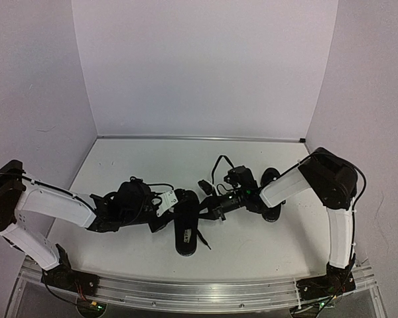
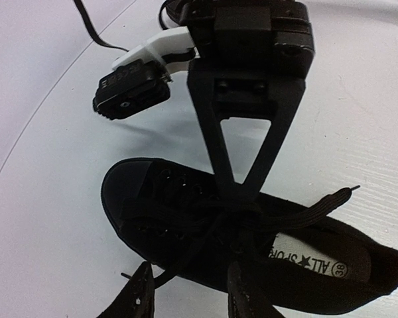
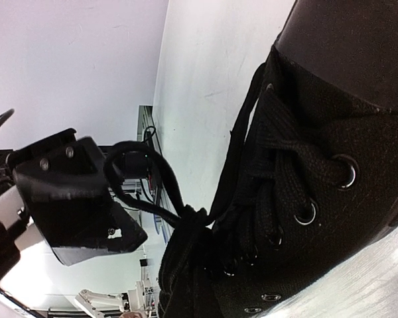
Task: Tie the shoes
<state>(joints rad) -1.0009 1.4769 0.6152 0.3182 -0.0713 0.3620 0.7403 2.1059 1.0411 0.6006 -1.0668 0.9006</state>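
Note:
One black shoe [image 1: 186,237] lies mid-table, toe away from me. In the left wrist view it [image 2: 358,278] lies crosswise, its pale label [image 2: 312,262] showing. My right gripper [image 1: 209,211] reaches in from the right; its fingers [image 2: 215,149] meet in a point on the crossed laces [image 2: 186,207], shut on them. In the right wrist view a lace loop [image 3: 142,175] leads to a knot [image 3: 194,220]. My left gripper [image 2: 189,293] is open just beside the shoe's near side, a lace strand running down between its fingers. A second black shoe [image 1: 272,176] lies behind the right arm.
A loose flat lace end [image 2: 331,197] lies across the shoe's opening. The left arm's white camera mount [image 1: 164,200] sits close to the shoe. Pale walls close the table on three sides, and a metal rail [image 1: 199,291] runs along the near edge.

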